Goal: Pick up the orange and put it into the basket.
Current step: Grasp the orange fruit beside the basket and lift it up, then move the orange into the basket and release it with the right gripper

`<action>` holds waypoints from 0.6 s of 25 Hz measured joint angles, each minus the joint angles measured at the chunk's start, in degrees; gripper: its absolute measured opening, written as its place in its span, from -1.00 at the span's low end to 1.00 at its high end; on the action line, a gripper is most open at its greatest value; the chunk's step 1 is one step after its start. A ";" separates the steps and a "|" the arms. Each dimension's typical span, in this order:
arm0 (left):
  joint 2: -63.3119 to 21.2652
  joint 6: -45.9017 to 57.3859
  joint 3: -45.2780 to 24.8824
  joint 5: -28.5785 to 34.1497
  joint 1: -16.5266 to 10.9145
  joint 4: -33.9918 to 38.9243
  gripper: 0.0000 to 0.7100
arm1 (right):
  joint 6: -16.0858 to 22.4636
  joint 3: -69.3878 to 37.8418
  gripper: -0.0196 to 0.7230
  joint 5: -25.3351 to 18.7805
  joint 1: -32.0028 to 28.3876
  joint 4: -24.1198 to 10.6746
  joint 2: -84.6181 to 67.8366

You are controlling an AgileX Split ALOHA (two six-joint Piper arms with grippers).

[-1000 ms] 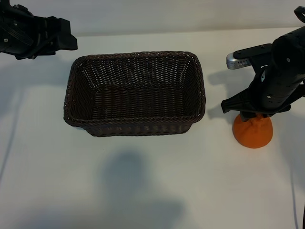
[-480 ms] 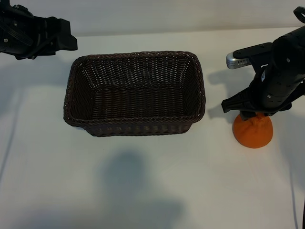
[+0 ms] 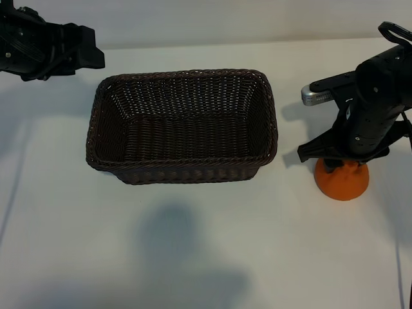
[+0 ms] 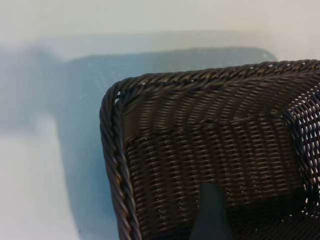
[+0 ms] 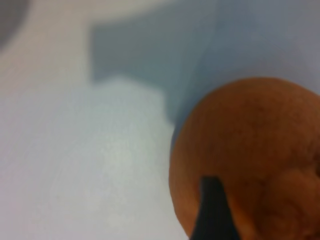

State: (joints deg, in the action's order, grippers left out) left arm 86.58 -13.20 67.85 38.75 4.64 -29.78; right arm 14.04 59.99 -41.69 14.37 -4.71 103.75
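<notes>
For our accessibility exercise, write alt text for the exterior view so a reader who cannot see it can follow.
The right gripper is down over the top of an orange on a white table, right of an empty brown wicker basket. The left gripper is parked at the far left corner.

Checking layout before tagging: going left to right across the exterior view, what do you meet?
Black left gripper → dark brown woven wicker basket → small round orange, with the black right gripper over it.
</notes>
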 joint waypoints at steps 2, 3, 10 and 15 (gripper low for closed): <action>0.00 0.00 0.00 0.00 0.00 0.00 0.54 | 0.00 0.00 0.08 0.16 0.00 0.00 0.00; 0.00 0.00 0.00 0.00 0.00 0.00 0.54 | -0.04 0.00 -0.07 0.16 0.00 0.00 0.00; 0.00 0.00 0.00 0.00 0.00 0.00 0.54 | -0.18 0.00 -0.69 0.16 0.00 0.00 0.00; 0.00 -0.05 0.00 0.00 0.00 0.00 0.54 | -1.09 0.00 -0.69 -0.20 0.00 0.00 -1.50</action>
State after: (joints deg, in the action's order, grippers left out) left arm 86.58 -13.25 67.85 38.75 4.64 -29.78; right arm 12.95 59.99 -41.89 14.37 -4.71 102.26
